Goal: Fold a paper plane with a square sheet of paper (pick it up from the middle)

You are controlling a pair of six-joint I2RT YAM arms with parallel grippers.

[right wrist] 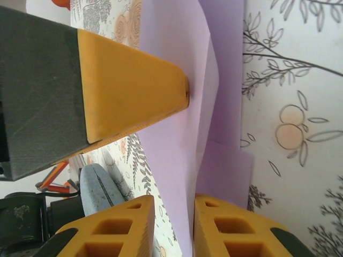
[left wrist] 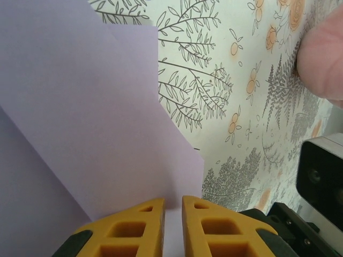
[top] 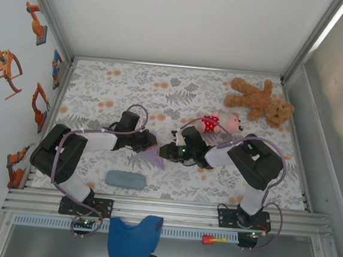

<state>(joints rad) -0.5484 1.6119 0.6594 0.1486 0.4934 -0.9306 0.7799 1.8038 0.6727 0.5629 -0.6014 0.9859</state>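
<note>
Lavender sheet (left wrist: 80, 107): part-folded, mid-crease.
Left gripper (left wrist: 172, 201): part open, astride it.
Right gripper (right wrist: 174, 199): jaws apart, astride it.
Next: close right, press crease.

The sheet of paper (top: 154, 157) sits near the middle of the counter (top: 103, 86), between the two hands. The left hand (top: 151, 142) meets it from the left and the right hand (top: 164, 152) from the right, each with the paper's edge between its fingers. A pad (top: 125, 178) lies in front of the left hand, toward the near edge. A doll (top: 220, 123) lies behind and to the right of the right hand. A teddy bear (top: 261, 100) lies further back, near the far right corner. A cloth piece (top: 133, 240) lies off the counter, before its near edge.
</note>
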